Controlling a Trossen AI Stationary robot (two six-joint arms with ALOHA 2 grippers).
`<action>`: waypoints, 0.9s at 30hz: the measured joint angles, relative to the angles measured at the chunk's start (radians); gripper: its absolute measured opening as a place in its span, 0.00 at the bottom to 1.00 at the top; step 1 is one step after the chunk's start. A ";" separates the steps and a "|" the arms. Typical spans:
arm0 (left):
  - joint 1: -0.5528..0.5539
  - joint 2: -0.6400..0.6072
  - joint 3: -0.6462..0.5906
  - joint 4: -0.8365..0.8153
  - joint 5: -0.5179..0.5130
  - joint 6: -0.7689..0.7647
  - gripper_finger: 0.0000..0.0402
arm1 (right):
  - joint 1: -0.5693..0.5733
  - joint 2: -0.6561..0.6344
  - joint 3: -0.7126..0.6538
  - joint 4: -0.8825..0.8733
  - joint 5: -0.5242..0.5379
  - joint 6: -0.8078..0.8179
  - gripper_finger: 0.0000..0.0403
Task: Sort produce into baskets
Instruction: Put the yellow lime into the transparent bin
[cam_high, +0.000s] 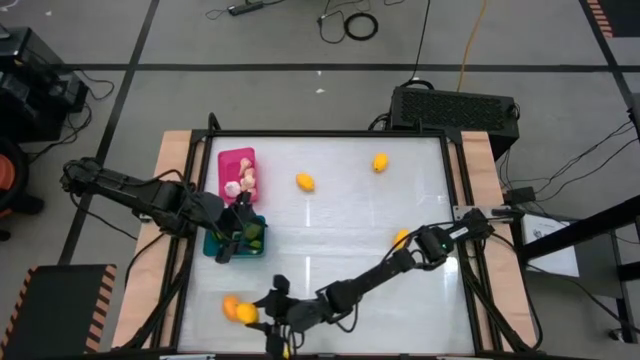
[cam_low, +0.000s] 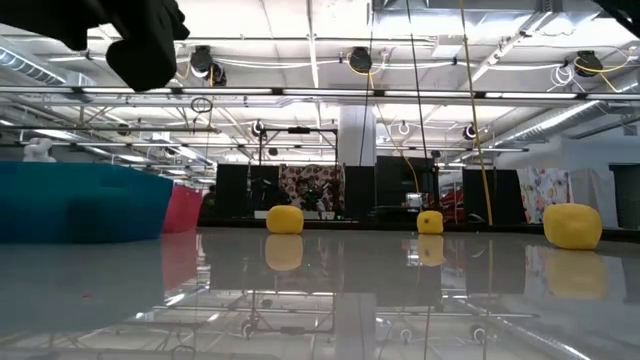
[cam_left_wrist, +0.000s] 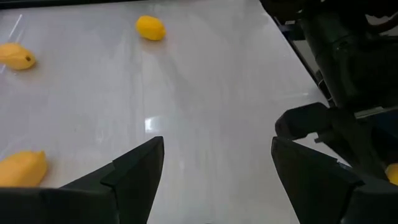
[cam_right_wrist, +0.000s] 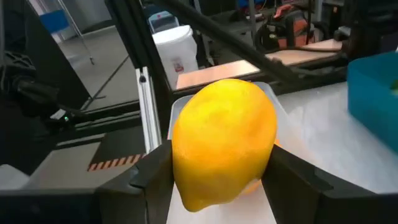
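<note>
My right gripper (cam_high: 255, 312) reaches to the table's near left corner, shut on a yellow fruit (cam_right_wrist: 224, 143) above the clear basket (cam_right_wrist: 177, 109). An orange fruit (cam_high: 231, 306) lies in that basket. My left gripper (cam_left_wrist: 217, 149) hangs open and empty above the teal basket (cam_high: 215, 243), which holds dark green produce (cam_high: 254, 236). The pink basket (cam_high: 237, 160) beyond it holds pale bulbs (cam_high: 240, 185). Four yellow fruits (cam_high: 305, 182), (cam_high: 380, 162), (cam_high: 400, 238) rest on the white tabletop. My right gripper pinches the yellow fruit between its two fingers, one on each of its opposite sides (cam_right_wrist: 181, 168). The fingers come nearly level from the table's right side. The fruit is lifted clear, above the clear basket's inside.
The right arm (cam_high: 380, 275) stretches slantwise across the near half of the table. The table's frame rails (cam_high: 460, 200) run along its edges. White tabletop lies bare between the loose fruits in the middle and far right.
</note>
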 joint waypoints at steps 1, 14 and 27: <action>0.000 0.000 0.000 0.001 0.000 0.000 0.76 | -0.002 0.003 0.006 0.000 0.000 -0.007 0.50; 0.000 0.000 0.000 0.005 0.000 0.011 0.76 | -0.019 0.006 0.006 -0.022 0.000 -0.077 0.53; 0.000 0.000 0.000 0.007 0.000 0.015 0.76 | -0.023 0.006 0.006 -0.024 0.000 -0.109 0.58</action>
